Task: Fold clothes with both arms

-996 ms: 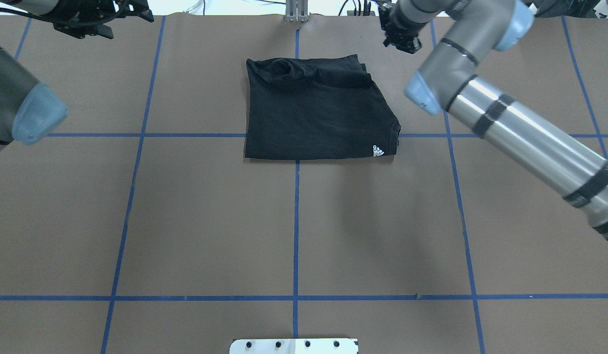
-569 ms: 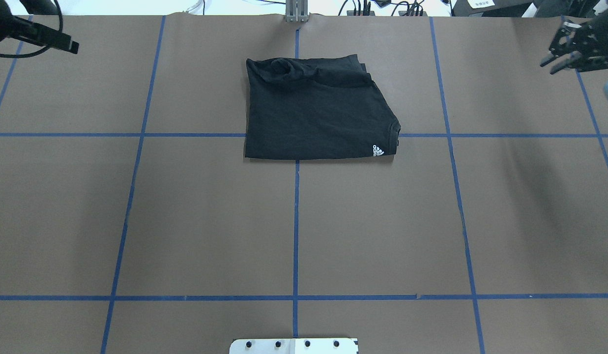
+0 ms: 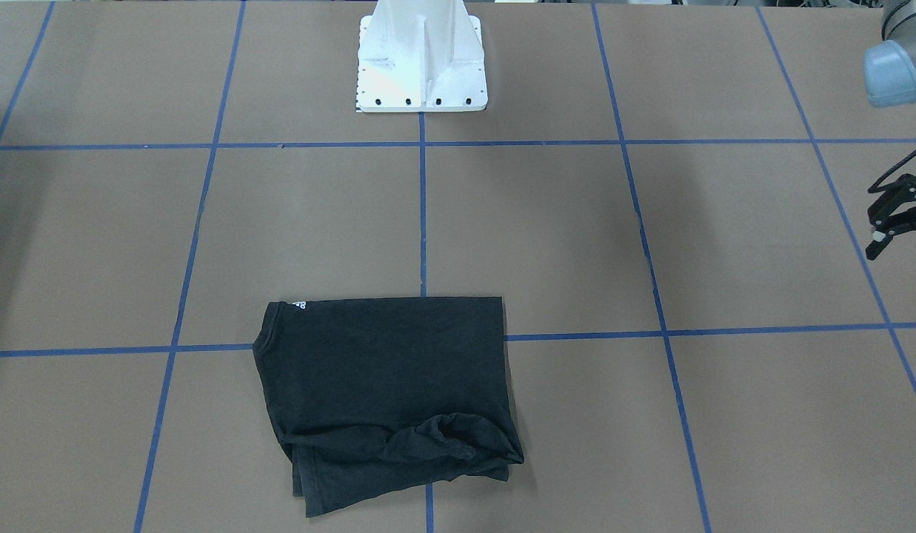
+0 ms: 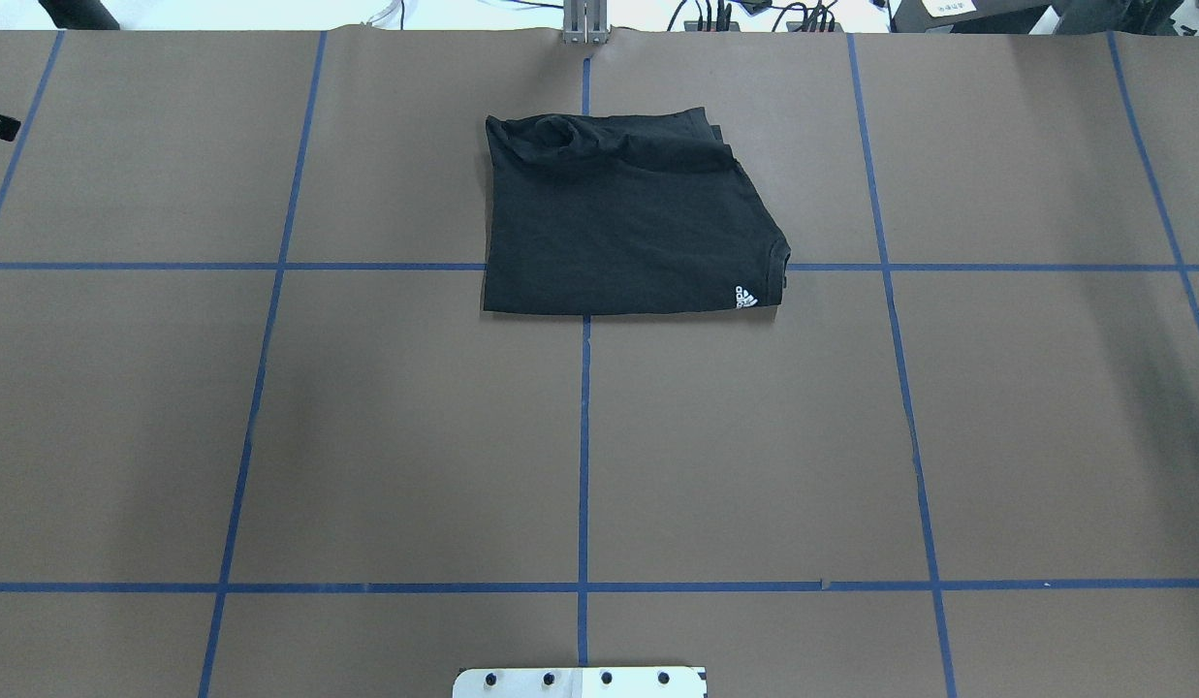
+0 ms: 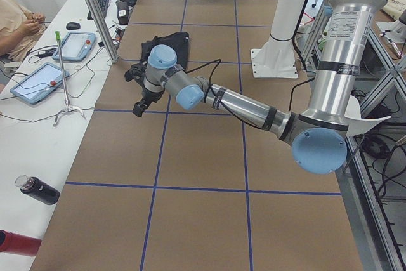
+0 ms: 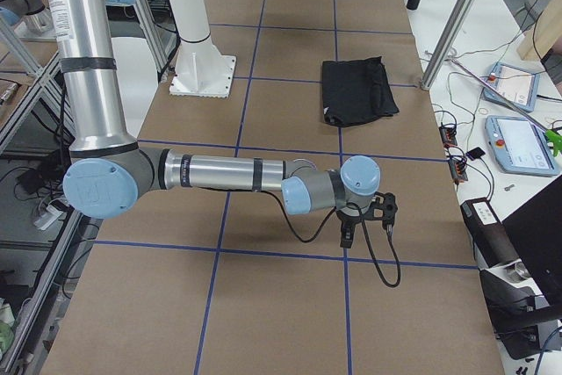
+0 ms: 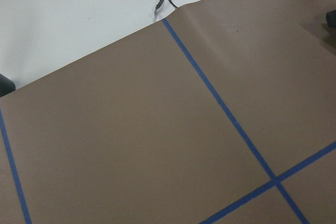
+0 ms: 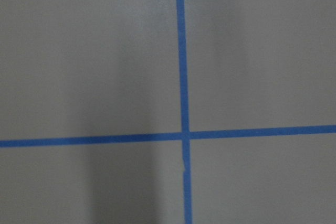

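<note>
The black T-shirt [image 4: 623, 228] lies folded on the worktop [image 4: 366, 436], across the centre blue tape line [image 4: 583, 436], on the side far from the pedestal [image 3: 420, 59]. The left tool [image 3: 872, 235], well apart at the worktop's left end, is released and empty. The right tool [image 6: 364, 230] hangs above the right end; its state cannot be told.

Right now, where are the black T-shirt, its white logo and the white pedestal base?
black T-shirt [image 4: 618, 233]: overhead view, middle of folded top layer.
white logo [image 4: 744, 297]: overhead view, centre of the print.
white pedestal base [image 3: 420, 63]: front-facing view, its upright middle part.
</note>
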{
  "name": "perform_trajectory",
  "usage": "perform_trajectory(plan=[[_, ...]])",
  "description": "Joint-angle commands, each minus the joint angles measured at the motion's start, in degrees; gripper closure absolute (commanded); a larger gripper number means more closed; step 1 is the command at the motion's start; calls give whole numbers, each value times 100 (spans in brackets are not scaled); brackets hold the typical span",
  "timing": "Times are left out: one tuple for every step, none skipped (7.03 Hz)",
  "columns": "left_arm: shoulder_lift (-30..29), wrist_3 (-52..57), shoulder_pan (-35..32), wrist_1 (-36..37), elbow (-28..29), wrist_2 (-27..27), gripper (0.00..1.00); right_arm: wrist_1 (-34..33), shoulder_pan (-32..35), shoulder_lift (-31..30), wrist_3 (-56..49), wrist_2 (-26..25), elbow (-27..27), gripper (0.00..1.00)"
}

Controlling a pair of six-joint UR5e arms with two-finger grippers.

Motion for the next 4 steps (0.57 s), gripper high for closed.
perform_trajectory(plan=[[368,1089,-758,7,554,-721,0,-1455,358,-145,-976,-167,968,0],[441,1401,-919,50,687,-732,0,-1790,358,-442,-976,-185,1488,0],[590,1317,-921,164,723,-793,0,-1776,358,-576,-976,-150,1520,0],[695,1325,-938,121,776,-759,0,-1802,358,-594,-967,-80,1529,0]])
